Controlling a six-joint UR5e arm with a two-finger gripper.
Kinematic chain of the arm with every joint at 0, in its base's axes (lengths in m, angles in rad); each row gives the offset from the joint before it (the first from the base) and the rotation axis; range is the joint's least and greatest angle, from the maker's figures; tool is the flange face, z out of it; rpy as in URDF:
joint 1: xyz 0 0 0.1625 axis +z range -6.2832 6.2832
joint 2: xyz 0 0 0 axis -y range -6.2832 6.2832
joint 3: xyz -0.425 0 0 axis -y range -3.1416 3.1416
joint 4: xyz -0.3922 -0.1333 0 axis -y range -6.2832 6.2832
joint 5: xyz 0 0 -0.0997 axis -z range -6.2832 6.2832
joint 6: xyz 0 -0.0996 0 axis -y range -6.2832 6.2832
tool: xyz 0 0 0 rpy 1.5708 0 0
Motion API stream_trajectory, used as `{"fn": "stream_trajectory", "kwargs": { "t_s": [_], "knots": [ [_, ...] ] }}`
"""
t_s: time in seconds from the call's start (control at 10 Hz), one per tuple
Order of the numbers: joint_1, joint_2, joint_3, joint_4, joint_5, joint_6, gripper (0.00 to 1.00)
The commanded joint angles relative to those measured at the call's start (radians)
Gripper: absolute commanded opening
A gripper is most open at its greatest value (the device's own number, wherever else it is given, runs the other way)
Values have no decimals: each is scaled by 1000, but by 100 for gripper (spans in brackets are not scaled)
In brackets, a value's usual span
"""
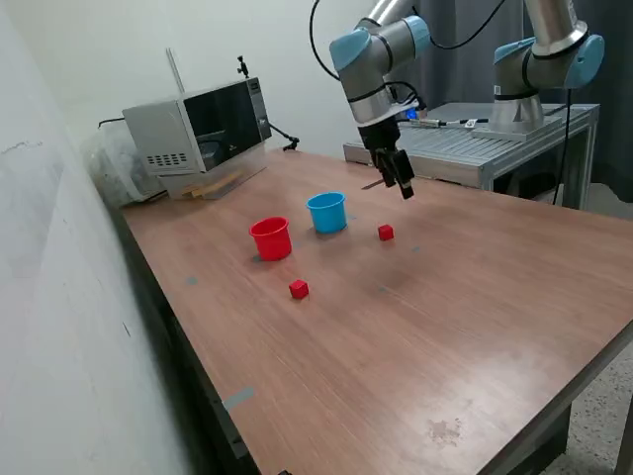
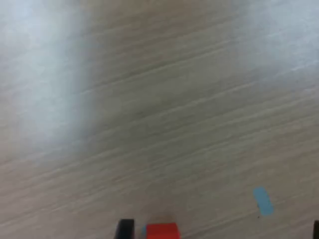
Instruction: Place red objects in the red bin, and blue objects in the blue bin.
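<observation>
Exterior view: two red cubes (image 1: 385, 233) on table (image 1: 445, 327), gripper (image 1: 404, 188) above.

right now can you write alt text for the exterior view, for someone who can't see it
A robot arm's claw hangs above a wooden table holding a red cup and a light blue cup side by side. Two small red cubes lie on the table, one near the blue cup, one nearer the camera.

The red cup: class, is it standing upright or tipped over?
Upright. The red cup stands on the wooden table, open rim upward, beside the blue cup.
</observation>
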Motion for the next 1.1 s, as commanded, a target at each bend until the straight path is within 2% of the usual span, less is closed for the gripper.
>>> {"fn": "stream_trajectory", "kwargs": {
  "t_s": [0.0, 0.5, 0.8, 1.0],
  "knots": [
    [6, 36, 10, -73, 6, -1, 100],
    [-8, 116, 10, -145, -3, -13, 100],
    [-43, 128, 10, -168, -39, -13, 100],
    [-44, 136, 9, -170, -44, -33, 100]
  ]
}}
